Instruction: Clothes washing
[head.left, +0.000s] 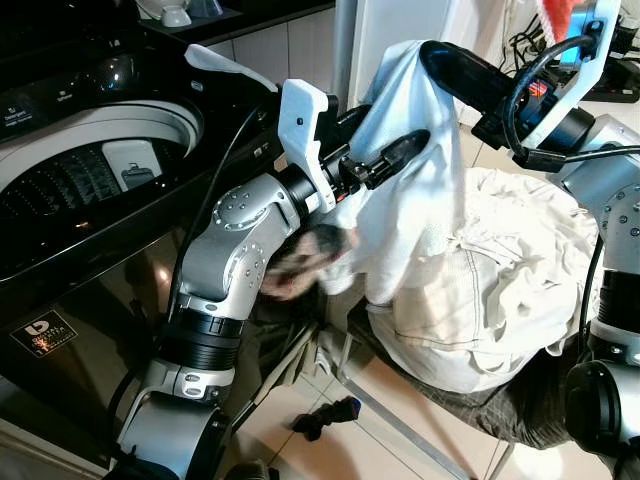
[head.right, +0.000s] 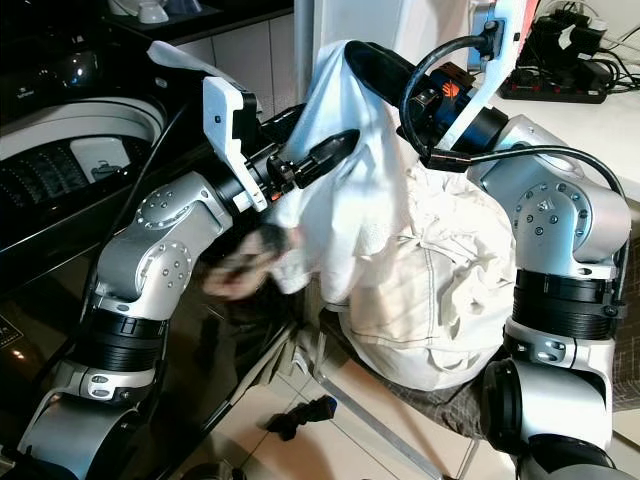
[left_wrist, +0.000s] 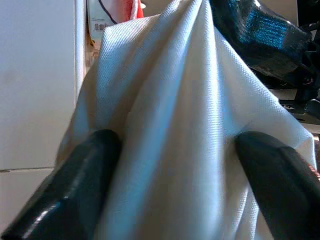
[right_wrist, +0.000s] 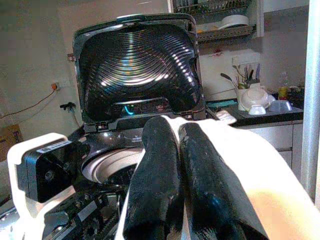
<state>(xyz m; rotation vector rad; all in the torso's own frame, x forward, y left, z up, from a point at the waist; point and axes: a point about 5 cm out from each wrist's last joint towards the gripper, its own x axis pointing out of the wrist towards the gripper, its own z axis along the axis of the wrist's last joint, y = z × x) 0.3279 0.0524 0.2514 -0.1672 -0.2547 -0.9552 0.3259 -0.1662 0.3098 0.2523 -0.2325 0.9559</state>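
Note:
A white garment (head.left: 410, 210) hangs between my two grippers, just right of the black top-loading washing machine (head.left: 60, 260), whose drum (head.left: 90, 170) is open. My right gripper (head.left: 440, 60) holds the garment's top from the side, its fingers (right_wrist: 160, 175) pressed together with cloth around them. The raised washer lid (right_wrist: 135, 65) stands beyond. My left gripper (head.left: 400, 155) reaches in from the washer side. Its two fingers (left_wrist: 75, 180) stand wide apart with the cloth (left_wrist: 175, 125) stretched between them. Below lies a pile of white laundry (head.left: 500, 290).
The pile rests on a dark cloth over a metal-framed stand (head.left: 400, 425). A dark blurred piece of fabric (head.left: 300, 265) hangs beside my left forearm. A small black item (head.left: 325, 415) lies on the tiled floor. Cables and a power strip (head.right: 570, 60) sit at the back right.

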